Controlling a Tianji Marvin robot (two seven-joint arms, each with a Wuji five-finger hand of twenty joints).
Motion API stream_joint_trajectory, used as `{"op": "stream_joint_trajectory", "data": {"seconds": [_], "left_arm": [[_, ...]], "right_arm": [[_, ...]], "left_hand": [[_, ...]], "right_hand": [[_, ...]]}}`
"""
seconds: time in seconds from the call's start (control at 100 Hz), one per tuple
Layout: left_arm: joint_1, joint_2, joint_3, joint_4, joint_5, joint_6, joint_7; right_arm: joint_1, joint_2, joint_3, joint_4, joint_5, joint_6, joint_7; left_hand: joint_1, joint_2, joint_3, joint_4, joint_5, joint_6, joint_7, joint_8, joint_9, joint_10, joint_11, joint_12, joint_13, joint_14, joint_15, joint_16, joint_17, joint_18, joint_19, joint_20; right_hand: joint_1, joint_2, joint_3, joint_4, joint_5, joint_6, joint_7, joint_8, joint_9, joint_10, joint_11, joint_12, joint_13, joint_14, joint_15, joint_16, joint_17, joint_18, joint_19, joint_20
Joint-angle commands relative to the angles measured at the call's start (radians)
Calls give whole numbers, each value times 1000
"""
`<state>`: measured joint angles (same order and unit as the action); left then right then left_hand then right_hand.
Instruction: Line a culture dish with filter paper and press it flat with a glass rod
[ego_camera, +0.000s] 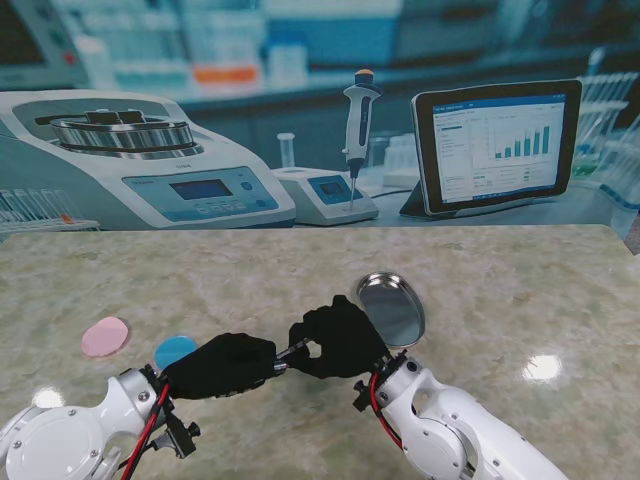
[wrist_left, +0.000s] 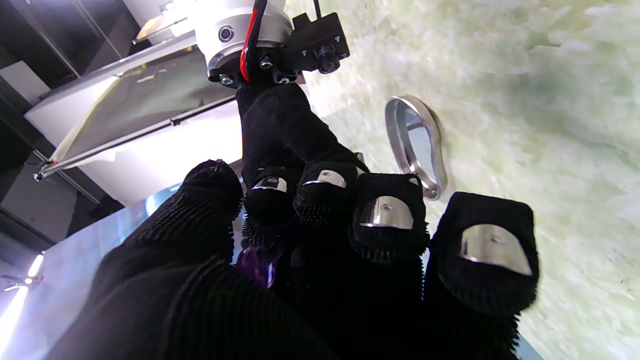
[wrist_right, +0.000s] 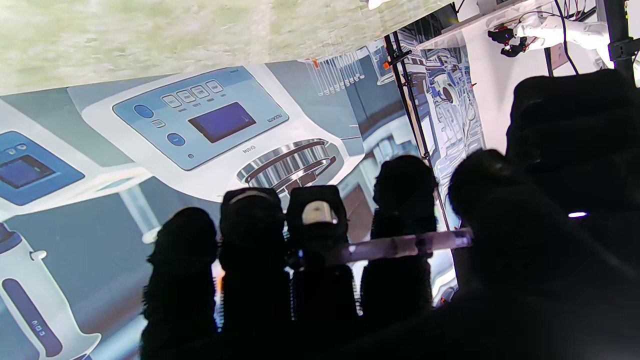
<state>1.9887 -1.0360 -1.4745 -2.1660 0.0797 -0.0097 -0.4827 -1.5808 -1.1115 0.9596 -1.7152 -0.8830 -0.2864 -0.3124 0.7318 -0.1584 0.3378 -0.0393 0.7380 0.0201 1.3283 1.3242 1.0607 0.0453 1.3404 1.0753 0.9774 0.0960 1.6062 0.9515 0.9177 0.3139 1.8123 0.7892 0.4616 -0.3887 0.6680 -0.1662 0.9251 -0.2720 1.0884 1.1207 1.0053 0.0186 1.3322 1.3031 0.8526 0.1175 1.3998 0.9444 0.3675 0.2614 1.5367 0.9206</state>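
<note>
My two black-gloved hands meet over the near middle of the table. A short glass rod (ego_camera: 288, 357) spans the gap between them. My left hand (ego_camera: 222, 365) is curled shut on one end, and the right hand (ego_camera: 340, 338) pinches the other. The right wrist view shows the clear rod (wrist_right: 400, 245) lying across the fingers (wrist_right: 315, 240) of my right hand (wrist_right: 350, 280). In the left wrist view, my left hand (wrist_left: 350, 260) faces the right hand (wrist_left: 285, 125). A shiny metal kidney-shaped tray (ego_camera: 392, 308) (wrist_left: 415, 145) sits on the table just beyond the right hand. It looks bare inside.
A pink paper disc (ego_camera: 105, 337) and a blue disc (ego_camera: 175, 350) lie at my left, beside the left arm. Along the far edge stands a printed lab backdrop (ego_camera: 320, 130) showing a centrifuge, a pipette and a tablet.
</note>
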Motion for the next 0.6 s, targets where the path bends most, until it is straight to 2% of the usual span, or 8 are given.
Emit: {"op": "stream_joint_trajectory", "data": {"seconds": [0.0,0.04,0.22,0.31,0.33,0.45,0.54,0.59], "left_arm": [[6,3,0,-6,0,6,-5],[5,3,0,-6,0,6,-5],[6,2,2,-5,-16,8,-4],[8,0,3,-6,-17,9,4],[8,-1,3,-6,-18,10,5],[12,-3,3,-8,-23,9,16],[15,-5,1,-9,-29,6,22],[16,-6,0,-8,-36,1,23]], "right_arm": [[-1,-3,-5,4,4,-3,-1],[1,-3,-7,6,3,-4,0],[10,3,-12,7,0,-15,30],[13,7,-13,7,-13,-17,36],[12,8,-13,5,-16,-16,39],[14,9,-17,6,-28,-14,33],[15,8,-18,8,-36,-13,22],[15,8,-18,8,-37,-13,20]], "left_hand": [[13,24,-32,23,-16,82,53,27,24,-102,37,-13,58,-103,61,-17,46,-14,174,-35],[12,26,-39,22,-21,77,50,27,17,-103,35,-13,52,-104,59,-17,41,-17,172,-37],[32,52,-118,17,-53,50,23,17,-18,-96,5,-23,19,-85,33,-10,11,-27,158,-42],[37,61,-140,13,-72,41,9,8,-39,-87,-16,-30,-4,-67,14,-7,-14,-21,141,-35],[55,69,-176,17,-78,37,7,-3,-45,-83,-24,-30,-10,-60,2,9,-21,-15,125,-8],[75,95,-232,22,-123,6,-28,-34,-94,-54,-79,-39,-63,-17,-45,25,-79,-3,76,29],[92,95,-269,24,-195,-42,-78,-114,-142,-13,-141,-36,-116,26,-97,61,-134,13,18,94],[98,85,-276,25,-234,-75,-119,-147,-171,24,-198,-47,-151,72,-133,83,-166,26,-14,132]], "right_hand": [[-45,58,26,52,59,9,44,44,28,-25,67,47,39,-10,68,34,16,19,67,50],[-54,96,14,66,88,23,51,80,45,-14,87,70,54,-5,84,56,20,28,72,75],[-67,316,-93,51,112,46,75,138,76,13,137,125,88,9,128,118,23,46,91,146],[-80,342,-96,45,97,44,85,152,72,15,146,136,87,6,133,128,17,43,94,156],[-82,348,-96,43,93,43,87,155,71,12,147,139,87,5,134,130,17,42,94,157],[-85,351,-94,38,84,42,98,166,75,15,156,153,94,1,141,147,22,40,98,169],[-88,348,-87,39,84,41,100,168,82,17,161,157,100,-3,146,155,26,40,101,175],[-89,347,-85,38,86,41,102,169,83,17,163,158,102,-3,147,158,29,39,103,177]]}}
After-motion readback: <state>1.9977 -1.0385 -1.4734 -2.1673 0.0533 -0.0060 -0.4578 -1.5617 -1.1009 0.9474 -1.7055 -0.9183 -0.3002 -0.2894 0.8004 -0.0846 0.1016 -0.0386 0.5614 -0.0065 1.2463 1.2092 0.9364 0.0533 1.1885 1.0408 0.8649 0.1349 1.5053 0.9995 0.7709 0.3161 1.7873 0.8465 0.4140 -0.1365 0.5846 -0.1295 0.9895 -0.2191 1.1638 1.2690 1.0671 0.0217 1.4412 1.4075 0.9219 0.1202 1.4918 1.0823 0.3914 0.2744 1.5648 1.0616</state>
